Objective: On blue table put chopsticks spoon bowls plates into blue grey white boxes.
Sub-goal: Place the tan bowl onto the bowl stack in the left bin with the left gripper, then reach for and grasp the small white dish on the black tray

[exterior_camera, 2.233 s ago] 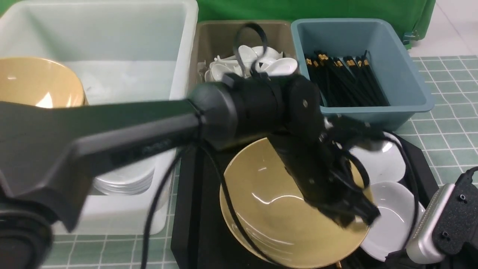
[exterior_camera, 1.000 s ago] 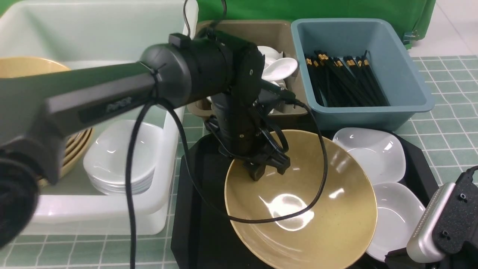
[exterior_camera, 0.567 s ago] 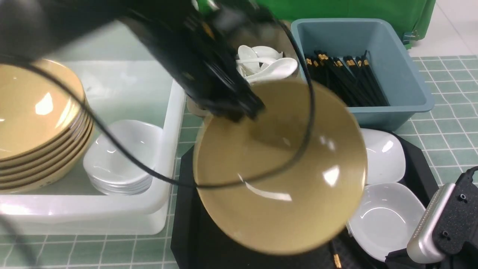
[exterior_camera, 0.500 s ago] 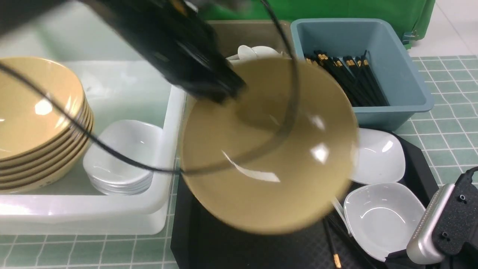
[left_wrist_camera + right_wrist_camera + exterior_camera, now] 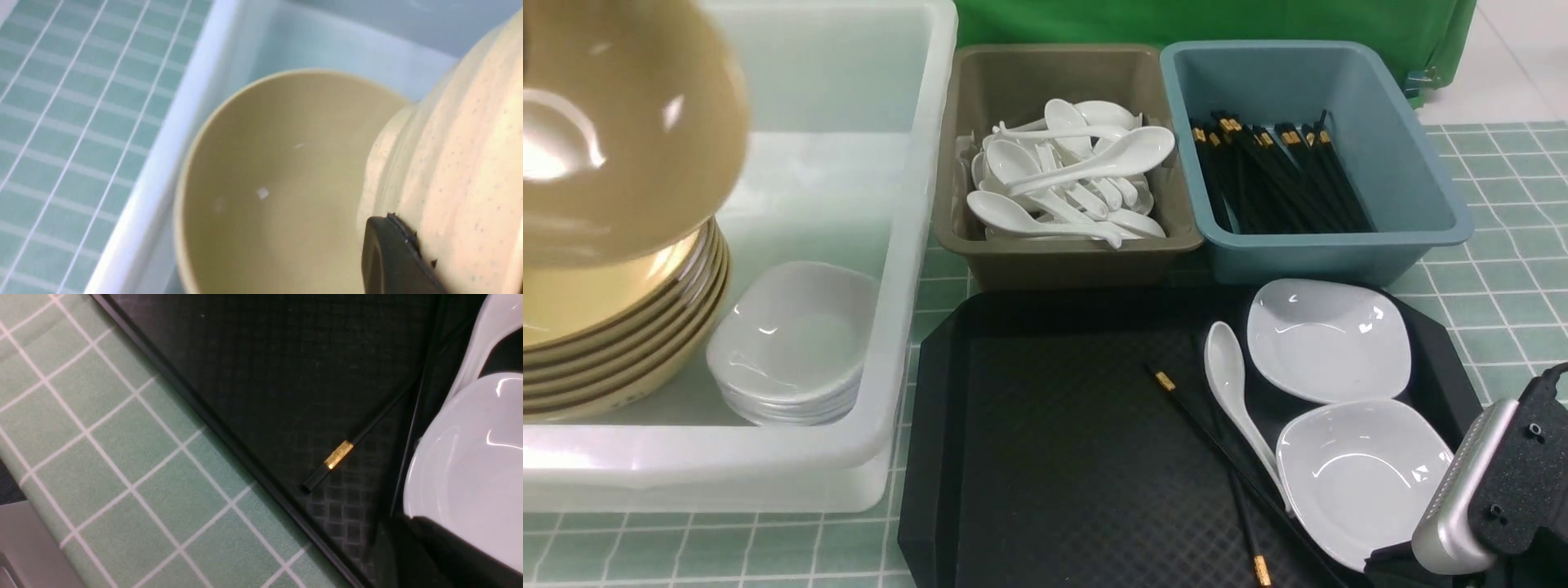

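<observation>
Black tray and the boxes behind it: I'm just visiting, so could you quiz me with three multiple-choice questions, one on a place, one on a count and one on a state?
1. Where does the loose white spoon lie?
A) on the black tray
B) in the blue box
C) in the white box

2. How many white dishes sit on the tray?
A) one
B) two
C) four

3. What state is the single tan bowl in?
A) upside down on the tray
B) broken in pieces
C) held up over the stack of tan bowls

Answers:
1. A, the spoon lies on the tray beside the dishes.
2. B, two dishes sit at the tray's right side.
3. C, the bowl is whole, off the tray and up over the stack.
</observation>
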